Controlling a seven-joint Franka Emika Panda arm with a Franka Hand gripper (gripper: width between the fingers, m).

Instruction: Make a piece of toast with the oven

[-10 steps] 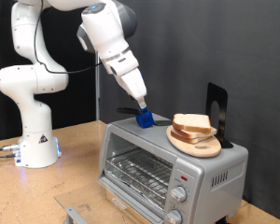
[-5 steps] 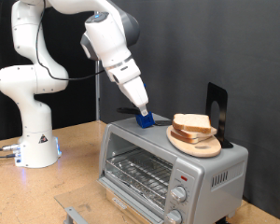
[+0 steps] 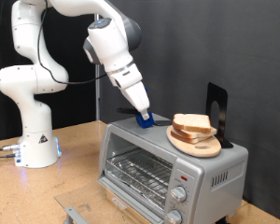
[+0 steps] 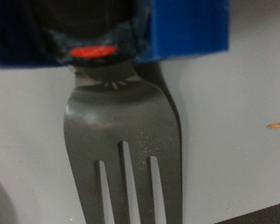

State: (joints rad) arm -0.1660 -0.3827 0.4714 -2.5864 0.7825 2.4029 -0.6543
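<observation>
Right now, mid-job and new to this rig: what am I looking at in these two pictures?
The white machine is a robot arm bolted to a wooden table. One picture comes from a camera standing off the arm. The other comes from a camera on the arm's hand, looking along its fingers.

In the outside view, a silver oven stands on the table. On its roof is a wooden plate with a stack of bread slices, and a black stand behind it.

The gripper is down at the oven roof, to the left of the plate in that view. At its tip is a blue block. In the hand camera a metal fork sticks out from under that block, over the pale roof. The bread is untouched.
</observation>
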